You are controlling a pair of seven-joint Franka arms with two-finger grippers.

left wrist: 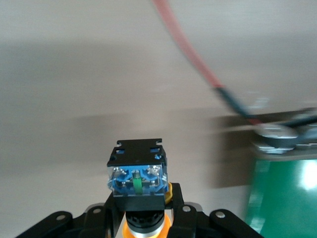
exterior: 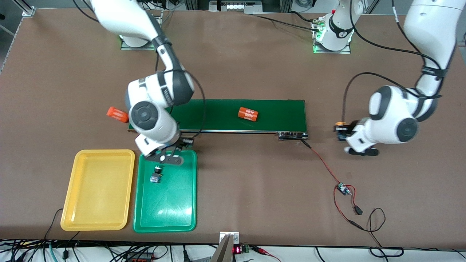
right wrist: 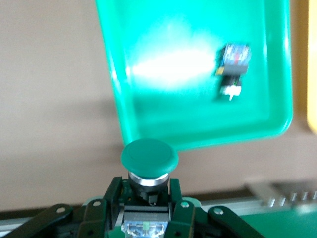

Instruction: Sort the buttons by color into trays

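My right gripper (exterior: 165, 157) (right wrist: 146, 198) hangs over the green tray (exterior: 182, 218) (right wrist: 208, 138), at the end next to the conveyor. It is shut on a green-capped button (right wrist: 149, 156), which the hand hides in the front view. Another button (exterior: 155, 175) (right wrist: 233, 64) lies in the green tray; its cap colour does not show. My left gripper (exterior: 342, 131) (left wrist: 143, 198) is over the bare table off the conveyor's end, toward the left arm's end. It is shut on a yellow-orange-capped button (exterior: 340, 126) (left wrist: 136, 173). The yellow tray (exterior: 69, 203) beside the green one holds nothing.
A dark-green conveyor belt (exterior: 218, 116) crosses the middle with an orange cylinder (exterior: 248, 114) on it. A second orange cylinder (exterior: 117, 114) lies off its end by the right arm. Red and black wires with a small circuit board (exterior: 342, 188) trail across the table.
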